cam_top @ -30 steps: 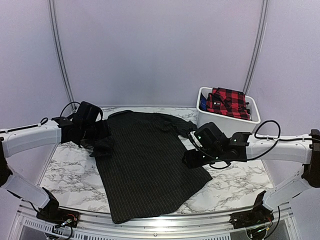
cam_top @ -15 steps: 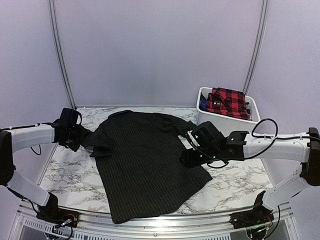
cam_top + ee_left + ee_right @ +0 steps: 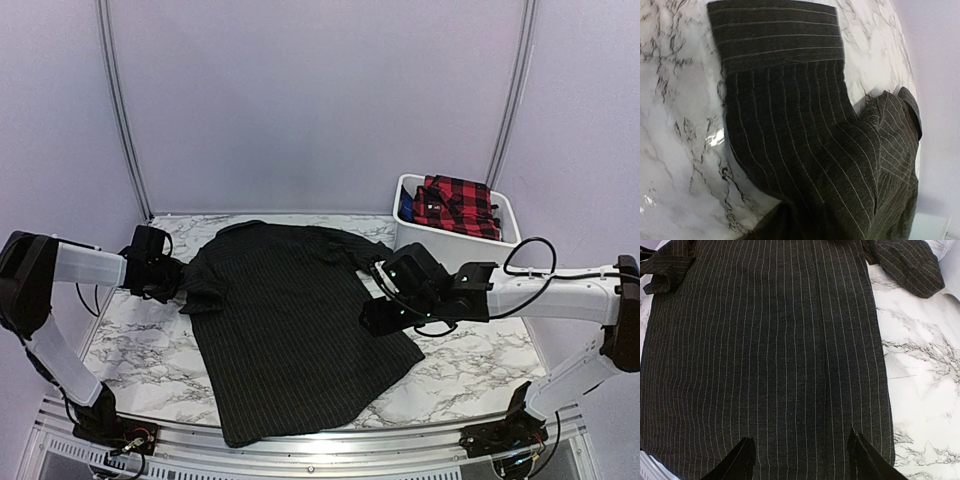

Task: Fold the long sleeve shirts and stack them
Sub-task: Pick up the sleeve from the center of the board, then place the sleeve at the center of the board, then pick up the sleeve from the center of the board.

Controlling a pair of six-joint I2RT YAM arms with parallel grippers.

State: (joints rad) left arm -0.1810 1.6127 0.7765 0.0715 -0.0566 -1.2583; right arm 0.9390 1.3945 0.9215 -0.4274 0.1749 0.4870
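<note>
- The left fingers (image 3: 170,277) are retreating leftward to the sleeve (image 3: 785,125) of the black pinstriped shirt (image 3: 300,320); their grip cannot be told.
- The right fingers (image 3: 742,462) are staying spread above the shirt's right edge.
- The shirt is lying spread on the worktop (image 3: 480,370), likely awaiting a sleeve fold.

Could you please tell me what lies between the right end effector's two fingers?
Nothing; the flat body of the black pinstriped cloth shirt, seen in the right wrist view, lies well beneath the open right end effector, not between its fingers.
</note>
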